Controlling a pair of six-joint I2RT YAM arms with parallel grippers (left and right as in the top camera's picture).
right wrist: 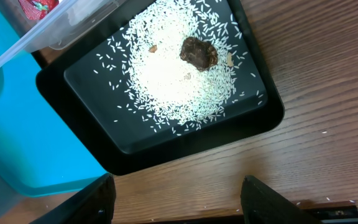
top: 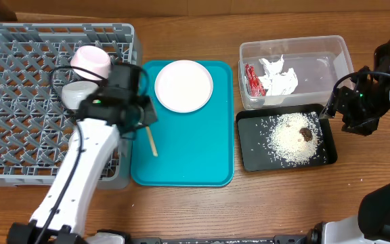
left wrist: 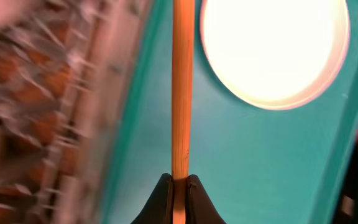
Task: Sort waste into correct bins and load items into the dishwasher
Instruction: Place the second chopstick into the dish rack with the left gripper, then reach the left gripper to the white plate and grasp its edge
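My left gripper is shut on wooden chopsticks, held over the left edge of the teal tray; their tip shows in the overhead view. A round white plate lies on the teal tray and also shows in the left wrist view. A pink bowl and a white cup sit in the grey dish rack. The clear tub holds a red wrapper and a white napkin. The black tray holds rice and a brown lump. My right gripper is open over bare wood beside the black tray.
The teal serving tray lies between the rack and the bins. A few loose rice grains lie on the wood near the black tray. The left wrist view is motion-blurred at the rack side.
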